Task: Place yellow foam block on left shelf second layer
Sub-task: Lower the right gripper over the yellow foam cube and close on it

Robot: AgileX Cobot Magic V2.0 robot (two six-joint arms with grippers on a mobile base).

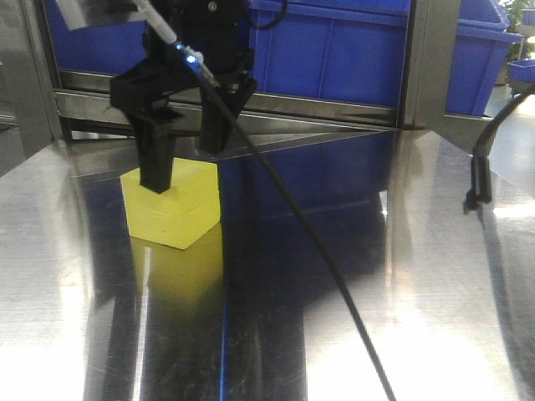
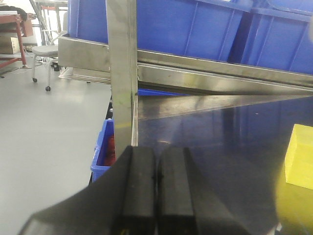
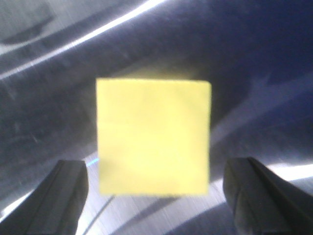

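The yellow foam block (image 1: 180, 209) lies on a shiny steel shelf surface (image 1: 351, 276), beneath a layer that carries blue bins. My right gripper (image 1: 185, 165) hangs over it, open, one black finger in front of the block's near-left face and the other behind its top. Seen from the right wrist, the block (image 3: 154, 137) sits just ahead of the gap of the right gripper (image 3: 157, 169), with the fingers wide on either side and not touching it. My left gripper (image 2: 156, 161) is shut and empty, left of the block (image 2: 299, 156).
Blue bins (image 1: 334, 50) fill the layer above. A steel upright post (image 2: 121, 73) marks the shelf's left edge, with a low blue bin (image 2: 103, 147) and a chair (image 2: 41, 51) beyond. A black cable (image 1: 318, 251) crosses the surface; a black part (image 1: 478, 184) hangs at right.
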